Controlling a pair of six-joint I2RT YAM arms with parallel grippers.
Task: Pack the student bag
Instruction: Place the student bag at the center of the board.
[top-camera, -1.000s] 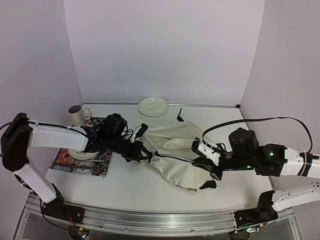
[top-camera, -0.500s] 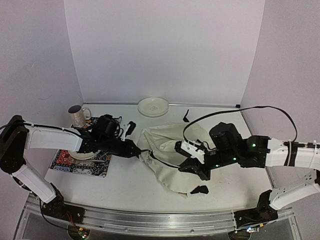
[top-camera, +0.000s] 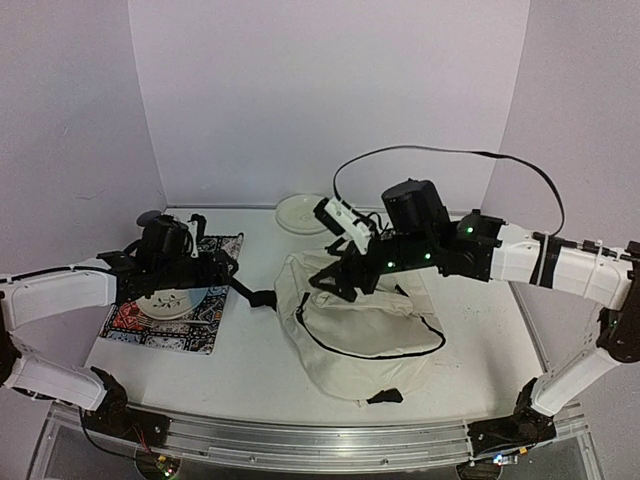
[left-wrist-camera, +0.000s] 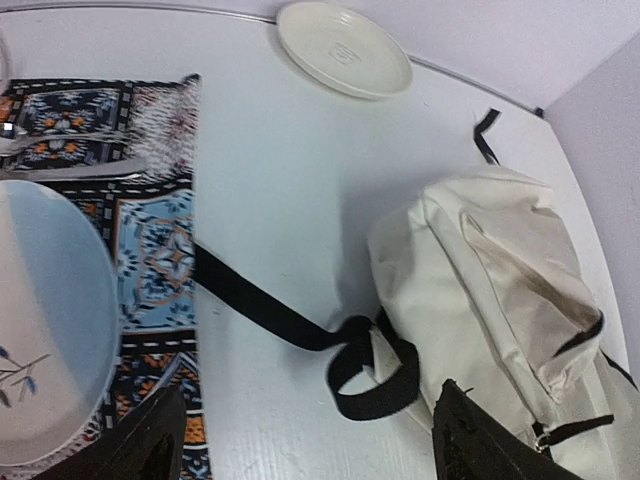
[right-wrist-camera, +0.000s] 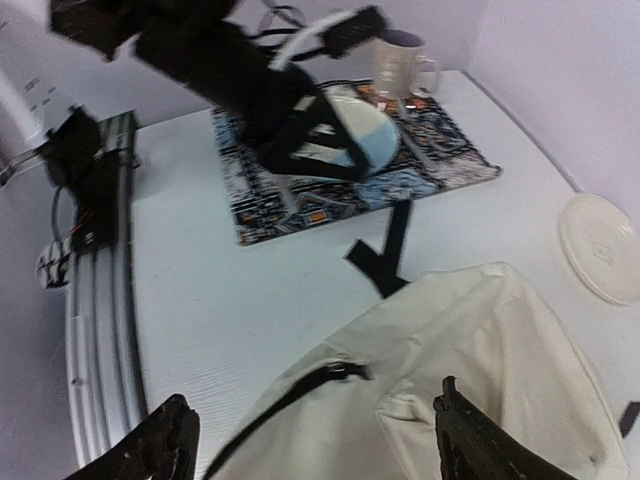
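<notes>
The student bag (top-camera: 365, 335) is a cream fabric backpack lying slumped mid-table, with its dark zipper line (top-camera: 375, 352) across the top. One black strap (top-camera: 255, 297) trails left toward the placemat. My left gripper (top-camera: 222, 272) hovers open over the placemat's right edge, left of the bag. In the left wrist view the left gripper (left-wrist-camera: 320, 445) holds nothing, and the strap loop (left-wrist-camera: 372, 365) and bag (left-wrist-camera: 500, 290) lie ahead. My right gripper (top-camera: 335, 280) hangs open above the bag's upper left corner. The right gripper (right-wrist-camera: 320, 445) is empty over the bag (right-wrist-camera: 450, 380).
A patterned placemat (top-camera: 170, 328) lies at the left with a pale plate (top-camera: 170, 303) on it. A mug (right-wrist-camera: 400, 65) stands at its far corner. A white plate (top-camera: 300, 213) sits by the back wall. Another strap end (top-camera: 385, 396) pokes out near the front.
Both grippers opened and let go of the bag. The left arm drew back left over the placemat. The right arm rose and swung toward the back left. The bag slumped flatter.
</notes>
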